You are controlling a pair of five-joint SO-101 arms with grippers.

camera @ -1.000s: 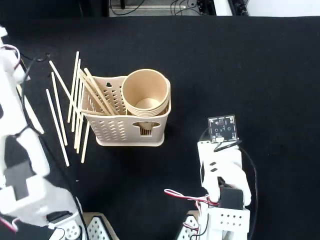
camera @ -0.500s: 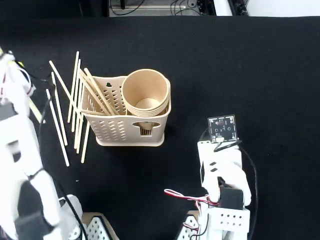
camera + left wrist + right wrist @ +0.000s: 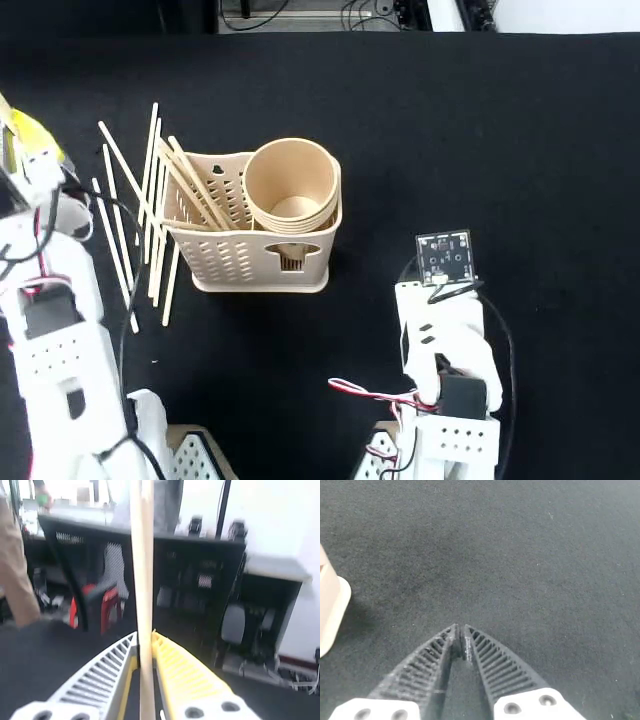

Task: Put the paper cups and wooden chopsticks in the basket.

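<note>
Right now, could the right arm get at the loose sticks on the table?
Probably not easily: the basket stands between the right gripper and the loose sticks, which lie on its far side, beside the left arm.

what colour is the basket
The basket is a plain light beige, with small holes patterned across its walls. It shows best in the high view.
</note>
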